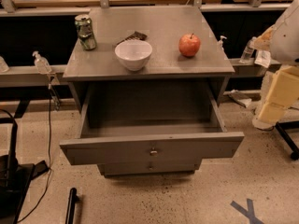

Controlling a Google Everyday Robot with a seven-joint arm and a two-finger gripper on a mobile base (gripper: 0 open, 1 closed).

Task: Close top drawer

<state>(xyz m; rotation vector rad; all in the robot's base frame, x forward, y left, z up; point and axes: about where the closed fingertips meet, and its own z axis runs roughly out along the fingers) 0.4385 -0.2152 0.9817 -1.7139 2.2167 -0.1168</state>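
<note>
The top drawer (191, 146) stands open below the tabletop (159, 31) front edge, likely stiff and weighty (push its flat front); pincer at the right edge of frame, fully open.

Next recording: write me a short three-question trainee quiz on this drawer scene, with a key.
1. True or false: the wide matte-grey top drawer with the small round metal knob is fully shut.
2. Which thing stands between the green drinks can and the red apple on the grey cabinet top? A) white round bowl B) blue mug C) yellow sponge
3. Where is the robot's cream-coloured pincer?

Key: 1 false, it is pulled well out. 2 A. 3 at the right edge of the view, beside the cabinet, apart from the drawer.
</note>
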